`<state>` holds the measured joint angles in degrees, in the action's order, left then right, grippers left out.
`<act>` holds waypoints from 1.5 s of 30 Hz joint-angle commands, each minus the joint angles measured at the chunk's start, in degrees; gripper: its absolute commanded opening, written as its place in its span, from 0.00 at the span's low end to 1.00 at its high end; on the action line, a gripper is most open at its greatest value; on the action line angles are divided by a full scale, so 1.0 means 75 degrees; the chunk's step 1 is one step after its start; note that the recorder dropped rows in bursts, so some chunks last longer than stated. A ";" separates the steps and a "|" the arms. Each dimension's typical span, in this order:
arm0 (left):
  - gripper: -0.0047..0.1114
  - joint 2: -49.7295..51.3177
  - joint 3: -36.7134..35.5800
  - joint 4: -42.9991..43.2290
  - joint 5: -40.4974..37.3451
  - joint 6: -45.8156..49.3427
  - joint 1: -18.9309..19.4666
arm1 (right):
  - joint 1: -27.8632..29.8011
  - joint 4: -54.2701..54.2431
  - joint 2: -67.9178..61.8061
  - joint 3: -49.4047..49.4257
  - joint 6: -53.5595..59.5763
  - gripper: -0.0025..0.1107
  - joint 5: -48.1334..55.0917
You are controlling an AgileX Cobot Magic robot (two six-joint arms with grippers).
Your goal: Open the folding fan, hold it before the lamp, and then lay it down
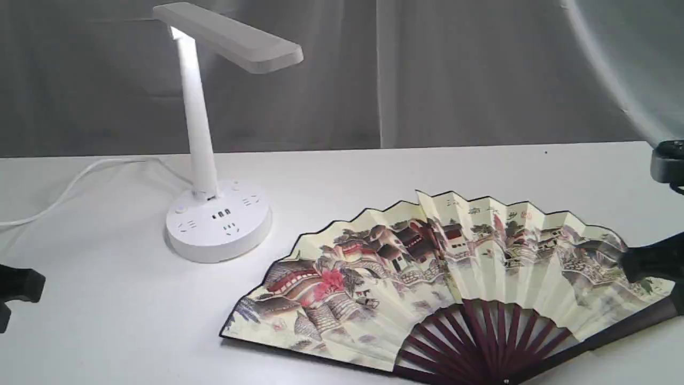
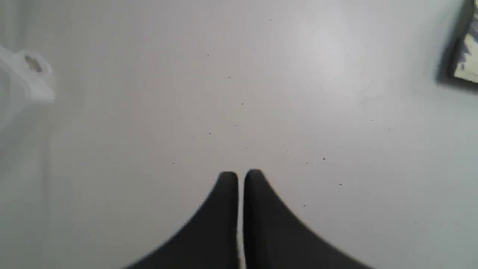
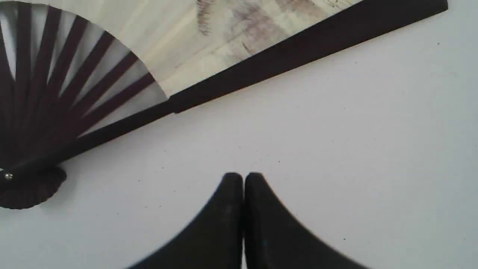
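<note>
2 grippers, left (image 2: 241, 173) and right (image 3: 243, 175), hover over the bare table (image 1: 107, 299) with jaws pressed together, pinching nothing. Likely the laying-down is done. The folding fan (image 1: 427, 267) lies flat and fully spread, right of the lamp (image 1: 197, 123). Its pivot is near, its leaf arcs far, and its long axis runs left-right.

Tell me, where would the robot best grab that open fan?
Probably the dark outer rib on the right of the fan, approached from the table beside it: rigid wood at the free edge, unlike the thin pleated paper lying flat.
</note>
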<state>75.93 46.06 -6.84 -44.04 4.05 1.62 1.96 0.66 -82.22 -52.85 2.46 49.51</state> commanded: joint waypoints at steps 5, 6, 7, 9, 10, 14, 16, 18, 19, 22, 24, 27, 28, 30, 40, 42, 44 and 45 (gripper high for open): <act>0.04 -0.0565 0.0037 -0.0173 -0.0041 0.0153 0.0018 | -0.0028 0.0110 0.0175 0.0044 -0.0023 0.02 0.0104; 0.04 -0.0680 0.0037 -0.0173 -0.0041 0.0153 0.0018 | -0.0028 0.0110 0.0175 0.0044 -0.0023 0.02 0.0120; 0.04 -0.0777 0.0037 -0.0173 -0.0041 0.0153 0.0018 | -0.0028 0.0110 0.0189 0.0044 -0.0023 0.02 0.0132; 0.04 -0.1022 0.0037 -0.0173 -0.0054 0.0153 0.0018 | -0.0028 0.0110 0.0268 0.0044 -0.0023 0.02 0.0135; 0.04 -0.1142 0.0037 -0.0173 -0.0071 0.0153 0.0018 | -0.0028 0.0110 0.0345 0.0044 -0.0023 0.02 0.0135; 0.04 -0.1574 0.0037 -0.0173 -0.0083 0.0153 0.0018 | -0.0028 0.0110 0.0788 0.0044 -0.0023 0.02 0.0135; 0.04 -0.1823 0.0037 -0.0173 -0.0083 0.0153 0.0018 | -0.0028 0.0127 0.1022 0.0044 -0.0023 0.02 0.0135; 0.04 -0.2066 0.0037 -0.0173 -0.0083 0.0153 0.0018 | -0.0028 0.0127 0.1279 0.0044 -0.0023 0.02 0.0135; 0.04 -0.2182 0.0037 -0.0173 -0.0083 0.0153 0.0018 | -0.0028 0.0127 0.1438 0.0044 -0.0023 0.02 0.0135; 0.04 -0.2629 0.0037 -0.0173 -0.0083 0.0153 0.0018 | -0.0028 0.0127 0.1910 0.0044 -0.0023 0.02 0.0135; 0.04 -0.2899 0.0037 -0.0173 -0.0083 0.0153 0.0018 | -0.0028 0.0127 0.2276 0.0044 -0.0023 0.02 0.0135; 0.04 -0.3315 0.0037 -0.0173 -0.0088 0.0138 0.0018 | -0.0028 0.0127 0.2834 0.0044 -0.0023 0.02 0.0177; 0.04 -0.3460 0.0037 -0.0173 -0.0101 0.0138 0.0018 | -0.0028 0.0127 0.3041 0.0044 -0.0023 0.02 0.0197; 0.04 -0.3733 0.0037 -0.0173 -0.0119 0.0138 0.0018 | -0.0028 0.0127 0.3439 0.0044 -0.0023 0.02 0.0215; 0.04 -0.5531 0.0037 -0.0141 -0.0432 0.0141 0.0018 | -0.0028 0.0447 0.5613 0.0044 -0.0023 0.02 0.0403; 0.04 -0.5936 0.0037 -0.0141 -0.0446 0.0141 0.0018 | -0.0028 0.0517 0.6104 0.0044 -0.0039 0.02 0.0497; 0.04 -0.6379 0.0037 -0.0141 -0.0428 0.0130 0.0018 | -0.0028 0.0533 0.6482 0.0044 -0.0039 0.02 0.0638; 0.04 -0.6555 0.0037 -0.0141 -0.0428 0.0130 0.0018 | -0.0028 0.0533 0.6694 0.0044 -0.0039 0.02 0.0762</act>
<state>28.88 46.06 -7.72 -47.12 5.11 1.62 1.96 3.84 -34.29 -52.85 2.36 53.87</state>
